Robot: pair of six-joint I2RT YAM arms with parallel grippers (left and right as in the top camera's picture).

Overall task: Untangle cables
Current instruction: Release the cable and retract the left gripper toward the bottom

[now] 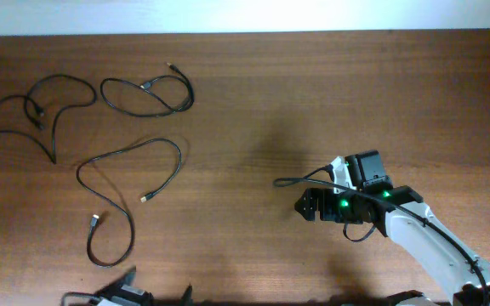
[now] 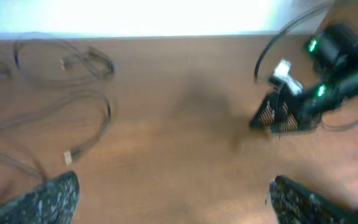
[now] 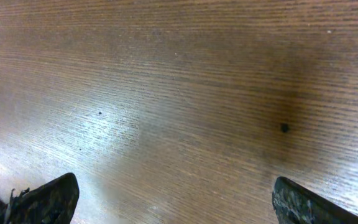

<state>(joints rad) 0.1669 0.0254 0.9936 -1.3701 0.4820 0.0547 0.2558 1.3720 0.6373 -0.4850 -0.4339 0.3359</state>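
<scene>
Three thin black cables lie apart on the left of the wooden table: one at the far left [image 1: 65,80], a closed loop beside it [image 1: 143,114], and an S-shaped one below [image 1: 109,154]. The left wrist view shows the loop [image 2: 101,62] and the S-shaped cable [image 2: 107,112], blurred. My left gripper [image 2: 173,186] is open and empty, high over the table's front edge [image 1: 156,296], just right of the S-shaped cable's lower end. My right gripper [image 1: 304,206] is open and empty over bare wood [image 3: 176,186], well right of all the cables.
The right arm [image 1: 398,217] reaches in from the bottom right, with green lights and its own fixed black wire [image 1: 300,179]. It also shows in the left wrist view [image 2: 316,87]. A white wall runs along the table's far edge [image 1: 245,32].
</scene>
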